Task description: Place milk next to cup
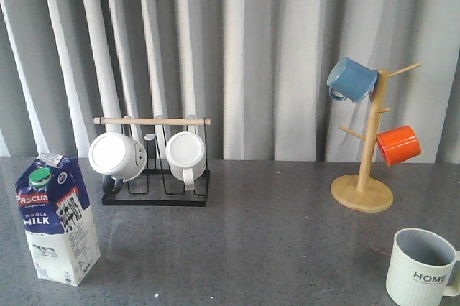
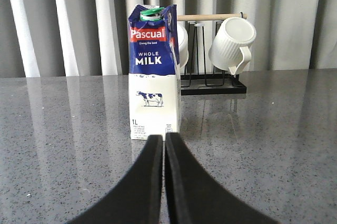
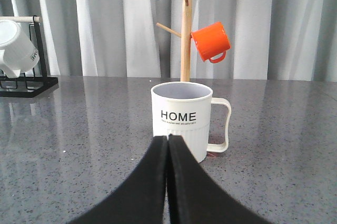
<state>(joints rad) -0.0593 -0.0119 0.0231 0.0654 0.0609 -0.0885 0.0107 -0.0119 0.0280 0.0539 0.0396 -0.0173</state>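
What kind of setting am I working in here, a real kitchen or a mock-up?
Probably a staged tabletop: a grey curtain backs the speckled table, dressed with a mug rack and a wooden mug tree.

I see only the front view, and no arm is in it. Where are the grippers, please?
Observer: The left gripper is shut, low over the table, facing the milk with a gap between them.
Operator: And the right one?
Observer: The right gripper is shut too, just before the cup.
Operator: Which way does the handle point?
Observer: Sideways across the right gripper's line, not toward it.
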